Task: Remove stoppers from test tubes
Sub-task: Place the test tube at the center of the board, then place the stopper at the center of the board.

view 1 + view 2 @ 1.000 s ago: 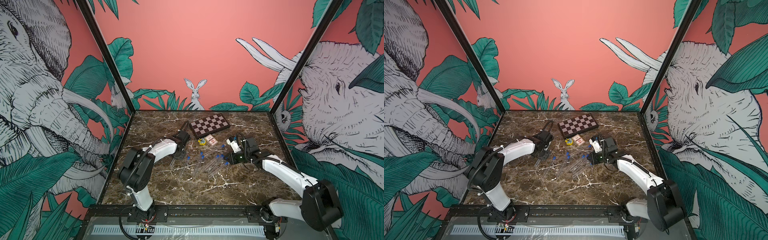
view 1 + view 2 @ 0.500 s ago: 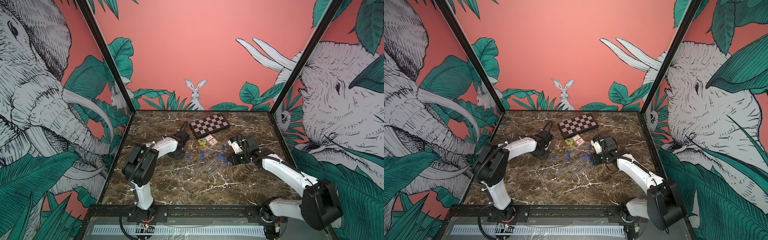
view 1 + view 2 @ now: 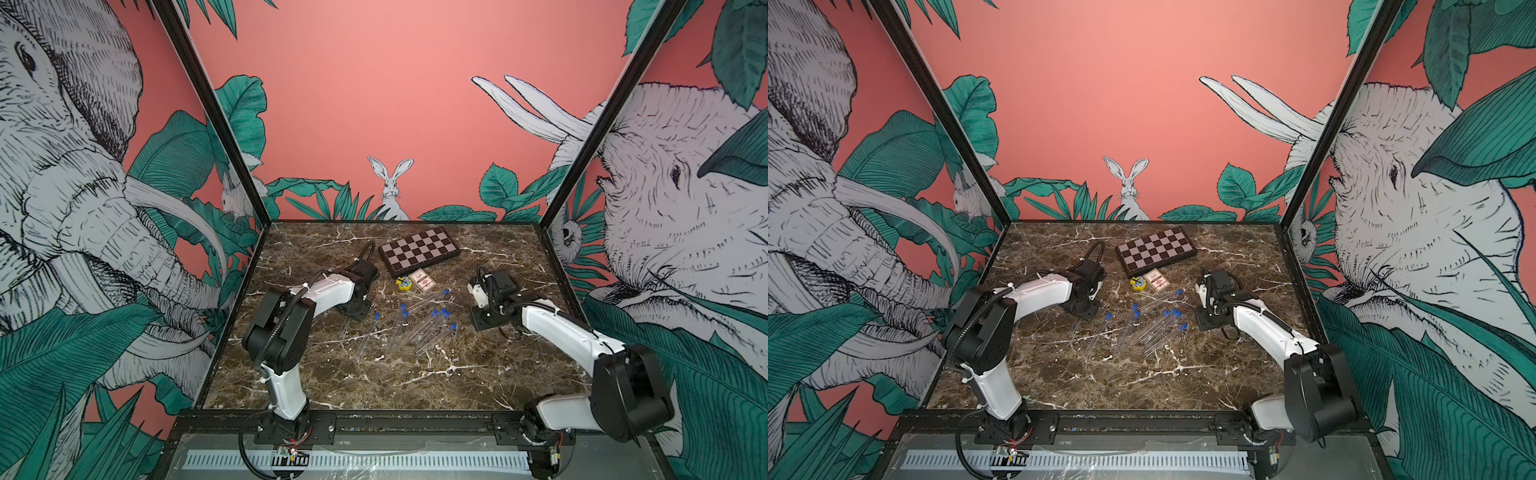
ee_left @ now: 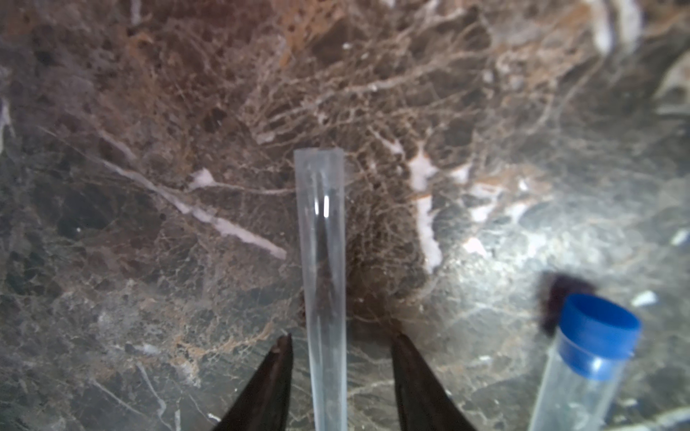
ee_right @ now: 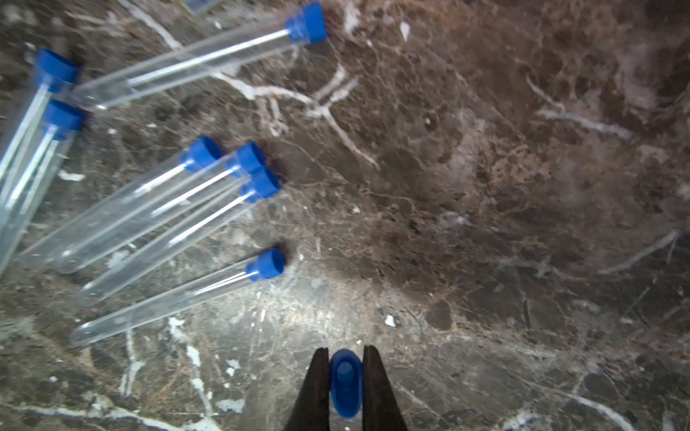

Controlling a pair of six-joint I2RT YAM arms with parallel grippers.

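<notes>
Blue stopper (image 5: pixel 345 384) is sitting clenched between the tips of my right gripper (image 5: pixel 345 350), which I am holding over the marble bench (image 3: pixel 374 395), right of its middle. My left gripper (image 4: pixel 341 336) is standing released left of the middle. Its jaws are apart on either side of an uncapped test tube (image 4: pixel 323 242), which is lying flat on the marble and touching neither jaw. Between the arms, the capped test tubes (image 3: pixel 419 328) are lying mid-bench, blue ends pointing toward the far edge.
</notes>
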